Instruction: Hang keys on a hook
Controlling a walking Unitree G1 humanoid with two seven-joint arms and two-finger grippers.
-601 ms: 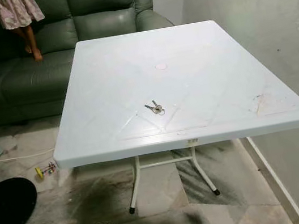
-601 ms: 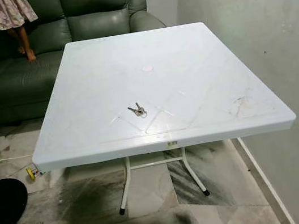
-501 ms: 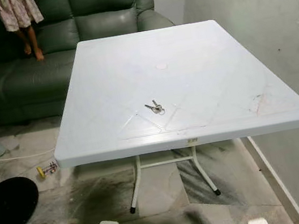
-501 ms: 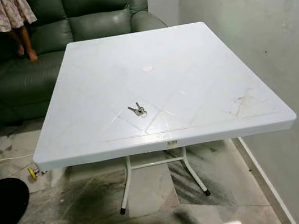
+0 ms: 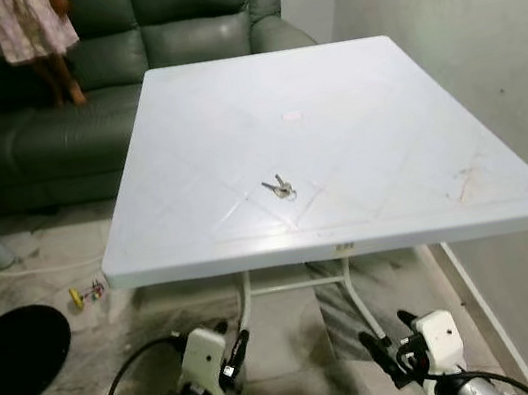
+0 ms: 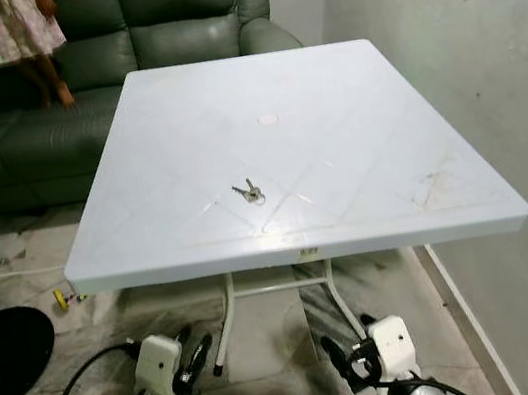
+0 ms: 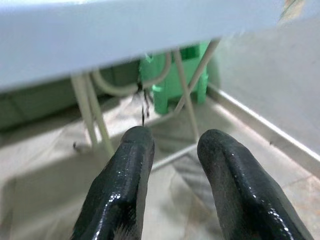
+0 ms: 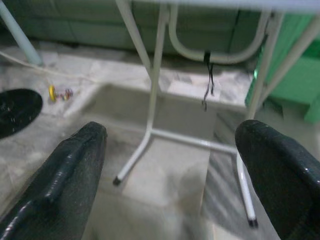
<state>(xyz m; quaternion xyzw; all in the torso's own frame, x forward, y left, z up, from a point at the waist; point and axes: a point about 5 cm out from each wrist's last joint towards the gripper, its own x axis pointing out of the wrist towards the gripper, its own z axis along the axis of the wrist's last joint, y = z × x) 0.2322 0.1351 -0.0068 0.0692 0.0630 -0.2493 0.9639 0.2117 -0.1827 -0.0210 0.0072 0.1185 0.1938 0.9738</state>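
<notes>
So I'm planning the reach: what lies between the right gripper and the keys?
In the left eye view, the table's near edge and a bare stretch of tabletop separate the right gripper, low above the floor, from the keys.

Table top [image 5: 366,140] bare around keys [image 5: 281,187]; wall [image 5: 481,39] hems right edge; sofa [image 5: 119,59] behind.

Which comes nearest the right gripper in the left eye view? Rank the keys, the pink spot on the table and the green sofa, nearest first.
From the right gripper, low before the table's near edge:
1. Keys, on the near half of the table.
2. Pink spot, mid-table, beyond the keys.
3. Green sofa, behind the table's far edge.
</notes>
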